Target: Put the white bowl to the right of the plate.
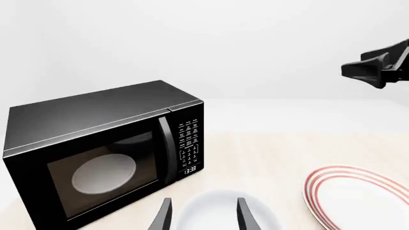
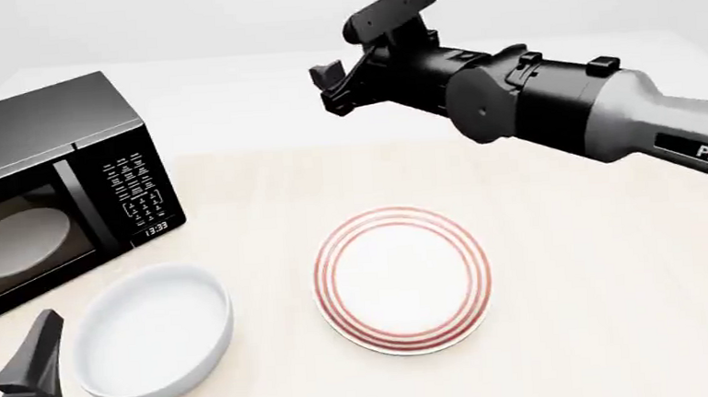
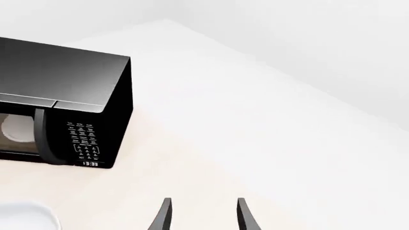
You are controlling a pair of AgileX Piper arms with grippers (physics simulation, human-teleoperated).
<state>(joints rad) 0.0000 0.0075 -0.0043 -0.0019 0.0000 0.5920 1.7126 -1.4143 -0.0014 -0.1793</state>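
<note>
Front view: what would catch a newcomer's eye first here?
The right arm dominates, stretching in high over the table from the right with its gripper raised above the far side. Below it sits the red-ringed plate mid-table, with the white bowl to its left. A black microwave stands at the far left, door shut, and the left gripper shows beside the bowl.

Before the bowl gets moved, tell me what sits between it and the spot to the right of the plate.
The plate itself lies between the white bowl and the bare table on its right, so the bowl must be carried over or around it. Nothing separates the left pincer from the bowl.
</note>
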